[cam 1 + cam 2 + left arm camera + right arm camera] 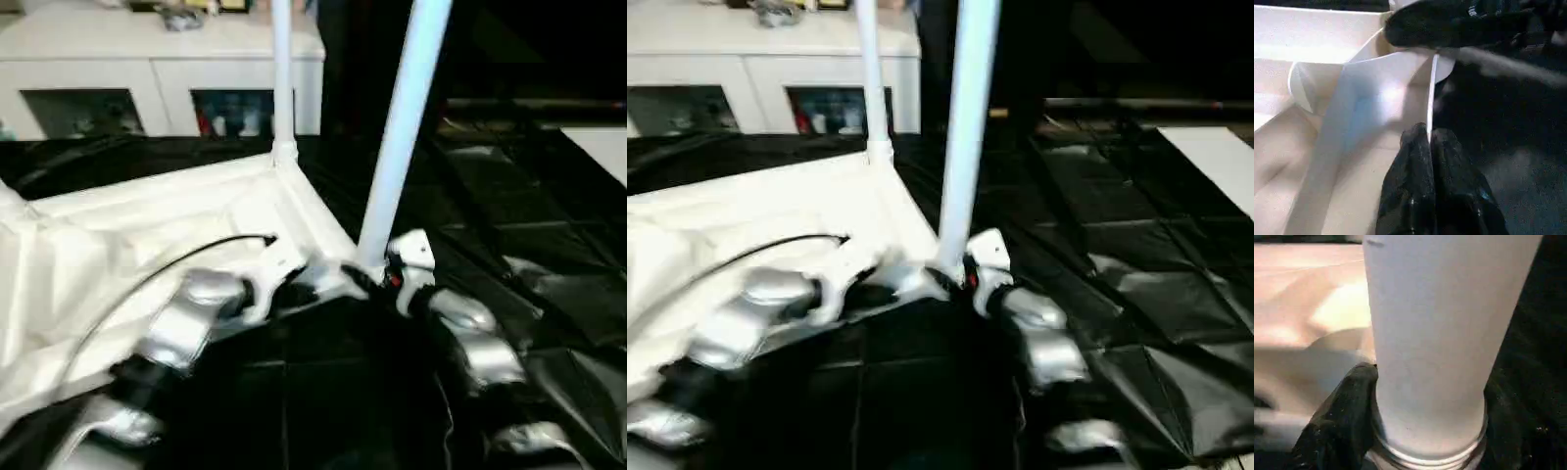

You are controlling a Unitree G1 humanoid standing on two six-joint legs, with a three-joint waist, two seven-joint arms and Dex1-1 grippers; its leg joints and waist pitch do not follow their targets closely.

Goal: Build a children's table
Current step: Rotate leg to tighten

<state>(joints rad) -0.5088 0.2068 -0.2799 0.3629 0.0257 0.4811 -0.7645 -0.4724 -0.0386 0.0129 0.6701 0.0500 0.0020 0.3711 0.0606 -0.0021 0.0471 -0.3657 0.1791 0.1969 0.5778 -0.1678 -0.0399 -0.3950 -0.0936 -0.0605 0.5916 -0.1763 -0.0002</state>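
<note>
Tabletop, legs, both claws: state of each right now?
Tabletop: upside down, ribbed underside up, on the black floor covering.
Near leg: upright in the near corner socket, leaning slightly.
Far leg: upright in the far corner socket.
Left claw: shut on the tabletop's thin edge wall.
Right claw: around the near leg's base, a finger against it.
Cabinet: doors closed.

White cabinet [157, 59], black floor mats [549, 255]
</note>
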